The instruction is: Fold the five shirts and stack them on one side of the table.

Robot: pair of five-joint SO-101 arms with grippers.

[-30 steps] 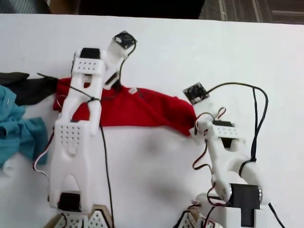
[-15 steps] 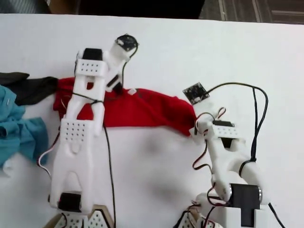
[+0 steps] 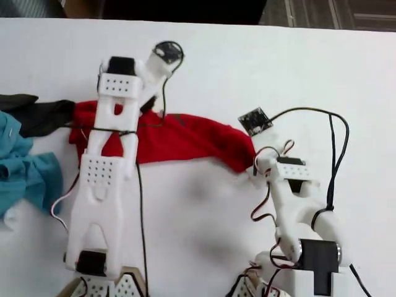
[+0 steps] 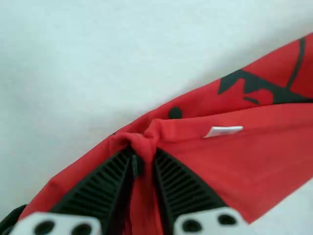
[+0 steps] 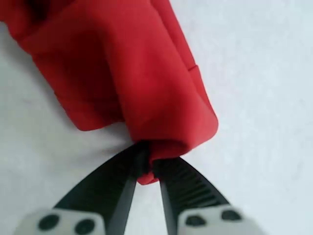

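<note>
Holds left arm (image 3: 99, 185) stretched far forward, nearly straight, wrist pitched down, left gripper (image 4: 143, 161) pinched tight on a fold of red shirt (image 3: 185, 139). Holds right arm (image 3: 291, 198) folded back near its base, right gripper (image 5: 148, 169) likewise clamped on the shirt's edge

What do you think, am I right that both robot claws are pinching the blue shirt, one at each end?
Not quite. It is the red shirt they pinch, not a blue one: the left wrist view shows the left gripper shut on it, the right wrist view the right gripper on its other end.
</note>
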